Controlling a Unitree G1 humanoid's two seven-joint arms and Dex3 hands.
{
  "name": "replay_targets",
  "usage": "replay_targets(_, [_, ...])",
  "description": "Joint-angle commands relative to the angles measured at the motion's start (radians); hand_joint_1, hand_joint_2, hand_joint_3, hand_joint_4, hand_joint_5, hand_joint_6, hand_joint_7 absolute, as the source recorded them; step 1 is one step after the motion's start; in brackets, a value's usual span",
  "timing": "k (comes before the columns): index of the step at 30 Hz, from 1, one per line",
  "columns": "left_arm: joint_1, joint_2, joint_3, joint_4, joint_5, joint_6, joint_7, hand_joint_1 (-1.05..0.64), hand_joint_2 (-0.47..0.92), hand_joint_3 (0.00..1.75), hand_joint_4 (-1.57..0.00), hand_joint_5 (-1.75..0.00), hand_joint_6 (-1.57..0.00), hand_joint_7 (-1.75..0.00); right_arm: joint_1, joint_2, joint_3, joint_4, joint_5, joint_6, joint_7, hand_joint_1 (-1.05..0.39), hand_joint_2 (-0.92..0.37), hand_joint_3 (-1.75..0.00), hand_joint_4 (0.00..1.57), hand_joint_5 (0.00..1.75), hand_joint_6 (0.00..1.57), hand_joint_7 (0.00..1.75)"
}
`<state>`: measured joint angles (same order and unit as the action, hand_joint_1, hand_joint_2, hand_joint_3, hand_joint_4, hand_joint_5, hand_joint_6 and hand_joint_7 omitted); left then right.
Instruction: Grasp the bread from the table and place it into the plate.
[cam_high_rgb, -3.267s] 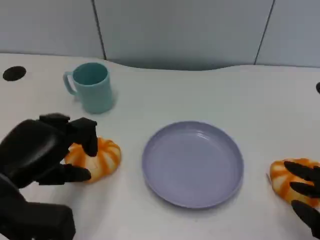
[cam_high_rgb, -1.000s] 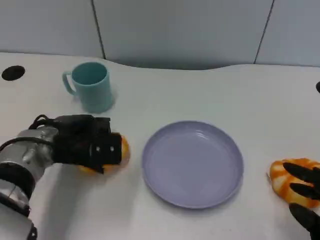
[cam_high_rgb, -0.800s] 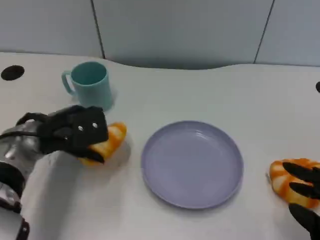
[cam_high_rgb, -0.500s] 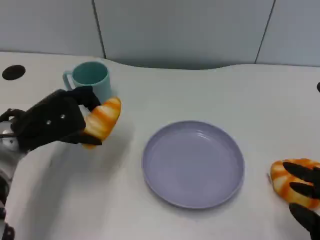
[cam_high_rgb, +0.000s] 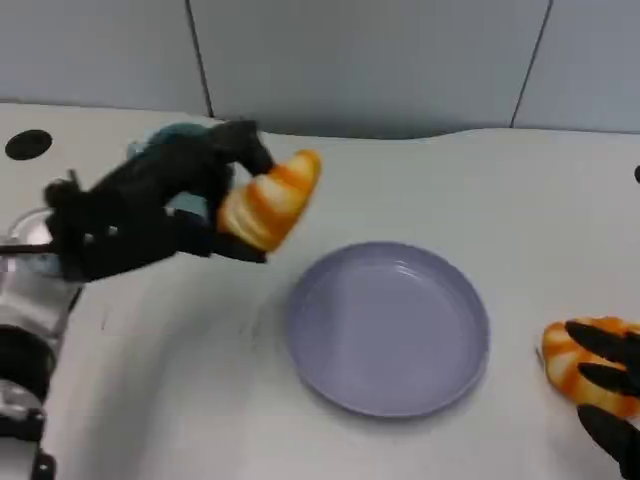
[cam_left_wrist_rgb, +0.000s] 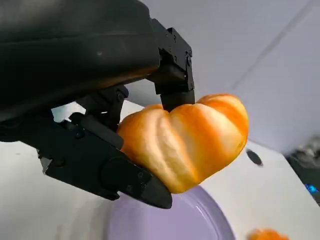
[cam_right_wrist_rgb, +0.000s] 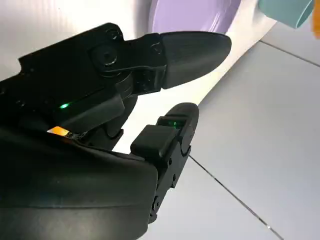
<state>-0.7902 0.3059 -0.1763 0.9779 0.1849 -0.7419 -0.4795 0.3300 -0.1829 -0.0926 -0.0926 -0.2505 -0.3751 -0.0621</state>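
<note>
Even, bright overhead light left only soft shadows on the white surface (cam_high_rgb: 420, 190) — the left hand (cam_high_rgb: 140, 215) was motion-blurred.

No readable text, labels or numbers; far details blurred

Head view looks down on the table (cam_high_rgb: 420, 180) — both close wrist views share its plate (cam_high_rgb: 388, 328).

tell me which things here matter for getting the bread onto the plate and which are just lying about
Part of the job:
- bread, held in the air by the left hand
- purple plate, nothing on it yet
- second bread on the table, under the right hand

Just lying about:
- teal mug, mostly hidden behind the left hand
- black round hole in the table
</note>
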Motion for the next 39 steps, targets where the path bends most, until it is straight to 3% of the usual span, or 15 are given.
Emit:
replay_targets(1, [-0.066, -0.042, -0.079, -0.018, 0.066, -0.046, -0.035, -0.26, 0.91, 0.10, -0.77, -1.75, -0.53, -1.75, -0.002, -0.007, -0.007, 0.014, -0.002, -0.007, -0.009, -0.36, -0.92, -0.36, 0.94, 0.02, 0.76, 0.00])
replay_targets(7, [-0.118, -0.091, -0.161, 0.014, 0.158, -0.067, -0.010, -0.23, 0.88, 0.10, -0.80, -1.75, -0.54, -1.75, 0.001, -0.002, -0.003, 0.013, 0.004, -0.017, -0.008, -0.36, -0.92, -0.36, 0.94, 0.02, 0.77, 0.00])
replay_targets(17, [-0.216, -0.082, -0.381, 0.093, 0.550, -0.174, 0.385, -0.22, 0.92, 0.19, -0.87, -1.75, -0.59, -1.75, 0.008, 0.008, 0.004, 0.014, -0.001, -0.034, -0.019, -0.35, -0.92, -0.35, 0.93, 0.01, 0.76, 0.00])
replay_targets(18, [-0.228, -0.080, -0.404, 0.102, 0.582, -0.181, 0.416, -0.23, 0.92, 0.19, -0.86, -1.75, -0.55, -1.62, 0.008, 0.009, 0.004, 0.015, 0.000, -0.037, -0.019, -0.35, -0.92, -0.35, 0.93, 0.01, 0.76, 0.00])
replay_targets(19, [-0.244, -0.076, -0.429, 0.108, 0.618, -0.180, 0.445, -0.24, 0.92, 0.18, -0.84, -1.75, -0.60, -1.36, 0.008, 0.009, 0.004, 0.014, -0.001, -0.038, -0.019, -0.35, -0.92, -0.35, 0.93, 0.01, 0.76, 0.00])
replay_targets(20, [-0.257, -0.072, -0.453, 0.114, 0.651, -0.184, 0.483, -0.26, 0.91, 0.14, -0.80, -1.75, -0.72, -0.98, 0.009, 0.010, 0.005, 0.012, -0.002, -0.037, -0.019, -0.35, -0.92, -0.35, 0.94, 0.01, 0.76, 0.00])
replay_targets(22, [-0.276, -0.069, -0.489, 0.125, 0.702, -0.185, 0.546, -0.27, 0.88, 0.10, -0.77, -1.75, -0.81, -0.75, 0.011, 0.010, 0.005, 0.009, -0.005, -0.036, -0.019, -0.36, -0.92, -0.35, 0.94, 0.02, 0.76, 0.00])
replay_targets(23, [-0.285, -0.068, -0.508, 0.127, 0.729, -0.176, 0.576, -0.29, 0.89, 0.08, -0.70, -1.75, -0.74, -0.92, 0.009, 0.009, 0.004, 0.013, -0.005, -0.043, -0.020, -0.36, -0.92, -0.35, 0.94, 0.02, 0.76, 0.00])
replay_targets(24, [-0.292, -0.067, -0.523, 0.131, 0.747, -0.170, 0.599, -0.31, 0.89, 0.05, -0.61, -1.67, -0.55, -1.25, 0.008, 0.009, 0.004, 0.016, -0.005, -0.048, -0.021, -0.36, -0.92, -0.35, 0.95, 0.02, 0.76, 0.00])
replay_targets(25, [-0.303, -0.067, -0.535, 0.138, 0.757, -0.169, 0.597, -0.32, 0.90, 0.03, -0.58, -1.64, -0.48, -1.38, 0.007, 0.007, 0.003, 0.021, -0.007, -0.054, -0.023, -0.36, -0.92, -0.35, 0.95, 0.02, 0.76, 0.00])
replay_targets(26, [-0.313, -0.067, -0.544, 0.146, 0.761, -0.172, 0.588, -0.36, 0.89, 0.02, -0.48, -1.56, -0.39, -1.39, 0.006, 0.006, 0.003, 0.023, -0.007, -0.056, -0.023, -0.35, -0.92, -0.35, 0.94, 0.02, 0.76, 0.00])
replay_targets(28, [-0.333, -0.066, -0.558, 0.156, 0.764, -0.184, 0.554, -0.44, 0.89, 0.01, -0.35, -1.40, -0.32, -1.24, 0.005, 0.007, 0.002, 0.026, -0.009, -0.061, -0.025, -0.36, -0.92, -0.35, 0.94, 0.01, 0.76, 0.00])
replay_targets(33, [-0.356, -0.067, -0.562, 0.179, 0.730, -0.201, 0.452, -0.59, 0.90, 0.01, -0.18, -0.80, -0.45, -0.29, 0.006, 0.011, 0.003, 0.022, -0.005, -0.056, -0.023, -0.36, -0.92, -0.35, 0.95, 0.02, 0.76, 0.00])
replay_targets(36, [-0.361, -0.068, -0.550, 0.189, 0.706, -0.210, 0.401, -0.67, 0.92, 0.03, -0.13, -0.66, -0.44, -0.12, 0.008, 0.011, 0.003, 0.016, -0.007, -0.045, -0.022, -0.36, -0.92, -0.35, 0.94, 0.02, 0.76, 0.00])
replay_targets(39, [-0.364, -0.063, -0.536, 0.186, 0.668, -0.221, 0.342, -0.72, 0.92, 0.04, -0.08, -0.63, -0.42, -0.08, 0.013, 0.011, 0.004, 0.008, -0.004, -0.039, -0.017, -0.36, -0.92, -0.36, 0.93, 0.01, 0.76, 0.00])
